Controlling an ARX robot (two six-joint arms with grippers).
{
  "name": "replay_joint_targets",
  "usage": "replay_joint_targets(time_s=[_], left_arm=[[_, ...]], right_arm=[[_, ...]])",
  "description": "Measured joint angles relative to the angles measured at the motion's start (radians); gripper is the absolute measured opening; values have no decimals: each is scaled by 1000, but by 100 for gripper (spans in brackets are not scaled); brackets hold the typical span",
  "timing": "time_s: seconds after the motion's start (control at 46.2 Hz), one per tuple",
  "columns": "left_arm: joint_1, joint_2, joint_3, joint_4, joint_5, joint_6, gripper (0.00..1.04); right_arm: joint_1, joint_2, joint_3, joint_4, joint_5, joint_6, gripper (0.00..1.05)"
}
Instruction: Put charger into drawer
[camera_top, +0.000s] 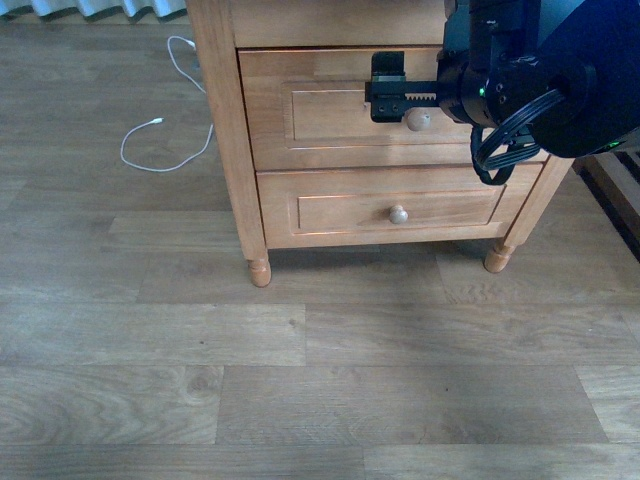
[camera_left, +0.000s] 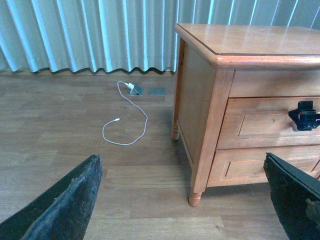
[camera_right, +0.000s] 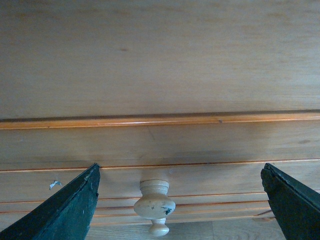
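- On the wooden floor (camera_top: 300, 380) at far left lies a thin white cable (camera_top: 160, 140), looped loosely, one end running off toward the curtain (camera_left: 90, 35); it has a white plug block on its far end.
- In the left wrist view this same cable (camera_left: 127, 125) ends near two small grey plates (camera_left: 147, 92) on the floor, well apart from the nightstand (camera_left: 200, 100).
- The charger, a white block with a white cable, shows in the left wrist view, on one of the small grey plates by the curtain.
- The left gripper (camera_left: 190, 210) has its jaws spread wide with nothing between them; only the two dark, worn fingers (camera_left: 65, 205) show, low above the floor and facing the nightstand's corner.
- The nightstand (camera_top: 225, 150) is light-brown wood with turned feet and a smooth top.
- The drawer (camera_top: 330, 110) is the upper, taller one: a recessed panel front, warm honey colour, fully pushed in, with one round pale wooden knob (camera_top: 418, 120).
- Below it sits the shorter drawer (camera_top: 340, 205), also closed, with a similar knob (camera_top: 398, 214).
- The right gripper (camera_top: 390, 100) is at the taller drawer's front, just above and beside its knob, apparently not on it.
- In the right wrist view the jaws stand wide, the fingers (camera_right: 65, 210) flanking the scuffed knob (camera_right: 154, 202) without touching it.
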Motion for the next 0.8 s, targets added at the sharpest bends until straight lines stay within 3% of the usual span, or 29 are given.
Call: replay_joint_targets(time_s=[0.281,0.8], left_arm=[[0,0,0,0,0,0,99],[0,0,0,0,0,0,99]], right_arm=[[-1,-14,-19,13,-19,-10,96],[21,-454,-352,-8,-192,-70,96]])
